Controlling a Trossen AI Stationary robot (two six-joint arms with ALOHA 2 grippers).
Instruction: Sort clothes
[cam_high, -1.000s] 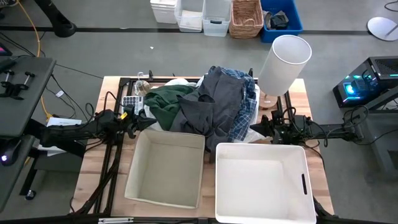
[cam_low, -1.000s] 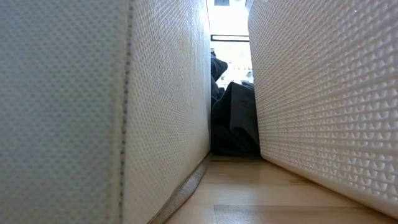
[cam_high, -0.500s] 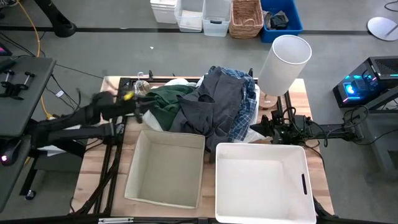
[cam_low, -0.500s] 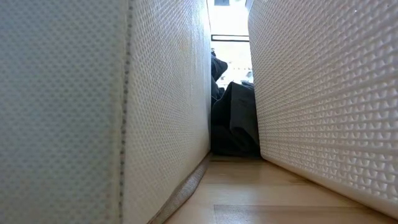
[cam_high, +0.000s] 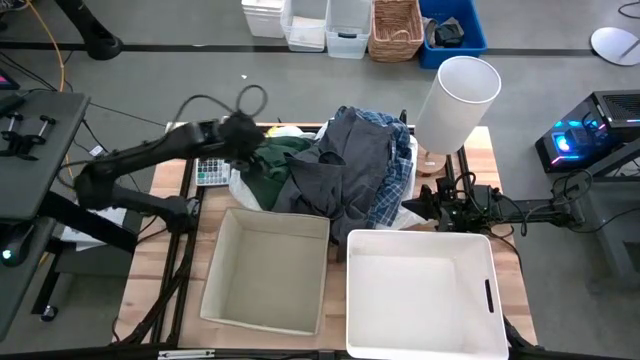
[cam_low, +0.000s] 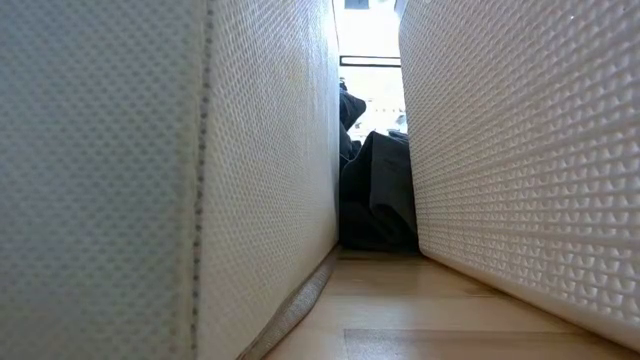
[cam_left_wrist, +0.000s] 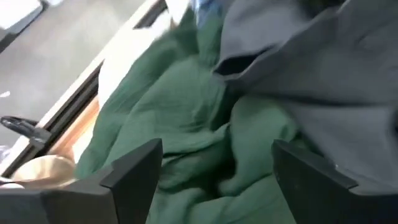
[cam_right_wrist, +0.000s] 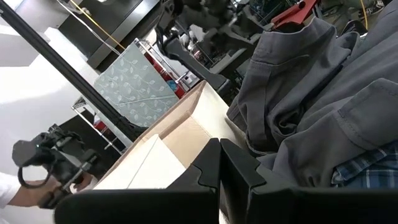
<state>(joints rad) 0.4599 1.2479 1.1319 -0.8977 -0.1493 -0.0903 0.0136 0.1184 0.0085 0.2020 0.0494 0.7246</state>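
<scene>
Our left hand (cam_high: 250, 140) hovers over the left edge of the clothes heap, its two dark fingers (cam_left_wrist: 134, 168) spread wide apart with nothing between them. Directly ahead of it lies the rumpled dark green garment (cam_left_wrist: 186, 124), and just beyond that the dark grey garment (cam_left_wrist: 323, 68) overlaps the green one. Beside this hand, on the wooden surface (cam_high: 150, 270), sits a small grey calculator (cam_high: 211, 171).

Our right hand (cam_high: 425, 203) is held at the right side of the heap, well above the surface, its fingers (cam_right_wrist: 208, 168) pressed together and holding nothing. In front of it the dark grey garment drapes over the blue-and-white plaid shirt (cam_right_wrist: 367, 174), and a strip of plain white cloth (cam_high: 412, 218) lies next to it. On the near side of the table stand the open cream fabric box (cam_high: 222, 300) and the rigid white plastic bin (cam_high: 490, 300). A white cylindrical lampshade (cam_high: 455, 100) rises behind our right hand.
</scene>
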